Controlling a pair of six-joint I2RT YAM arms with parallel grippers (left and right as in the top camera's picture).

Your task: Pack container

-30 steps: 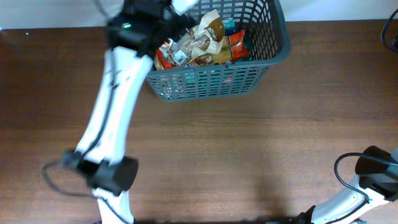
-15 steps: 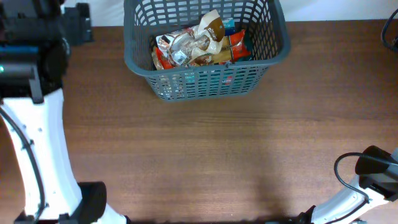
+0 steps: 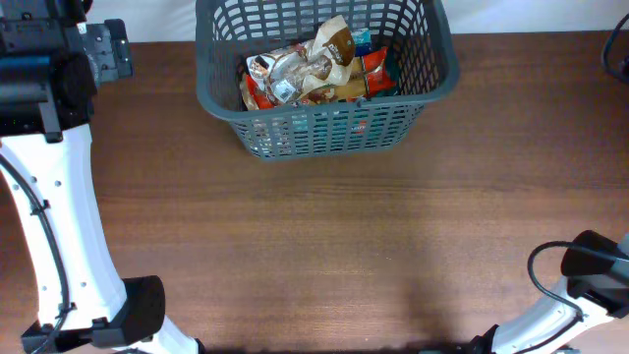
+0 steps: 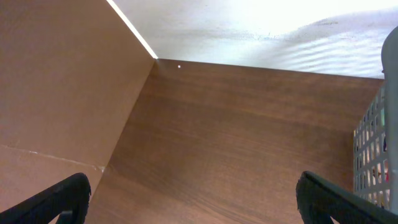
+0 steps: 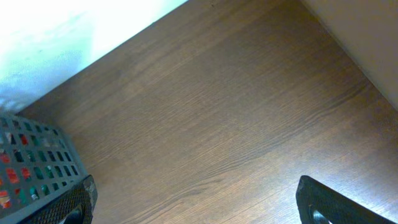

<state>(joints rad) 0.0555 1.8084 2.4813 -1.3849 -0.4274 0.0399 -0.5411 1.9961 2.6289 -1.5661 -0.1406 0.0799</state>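
Observation:
The dark grey basket (image 3: 324,123) stands at the back middle of the table and holds several snack packets (image 3: 314,69). My left gripper (image 3: 103,49) hangs over the table's back left corner, well left of the basket. In the left wrist view it (image 4: 193,199) is open and empty, with the basket's slotted side (image 4: 373,155) at the right edge. My right gripper (image 5: 196,199) is open and empty over bare wood, with a basket corner (image 5: 31,155) at the left. In the overhead view only a dark part of it (image 3: 617,54) shows at the right edge.
The brown wooden table (image 3: 324,246) runs across the view. The left arm's white links (image 3: 59,216) rise along the left side. The right arm's base and cable (image 3: 580,285) sit at the front right corner. A white wall (image 4: 261,25) lies behind the table.
My left arm has swung from over the basket's left rim out to the back left corner of the table. The packets lie in the basket as before. The right arm has not moved.

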